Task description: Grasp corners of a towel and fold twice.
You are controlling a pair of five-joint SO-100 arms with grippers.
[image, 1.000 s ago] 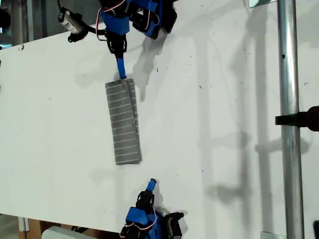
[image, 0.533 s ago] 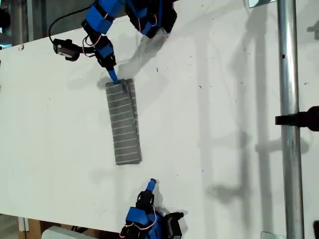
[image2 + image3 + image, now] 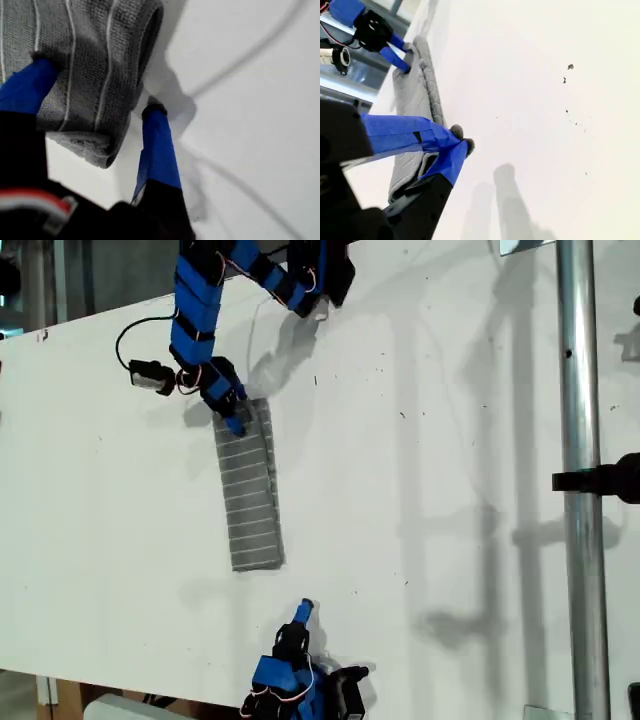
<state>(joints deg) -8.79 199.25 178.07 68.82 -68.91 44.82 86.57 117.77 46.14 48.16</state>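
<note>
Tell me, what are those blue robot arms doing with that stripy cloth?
They are folding it. The grey towel already lies folded into a long strip on the white table. My first gripper is open, one finger on the towel's end and one beside it. My second gripper waits shut, off the other end.

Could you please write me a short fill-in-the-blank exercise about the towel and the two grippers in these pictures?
1. The towel is grey with thin pale ____.
2. My first gripper is ____, one finger on the towel and one on the table.
3. My second gripper is ____, off the towel.

Missing words: stripes; open; shut
</note>
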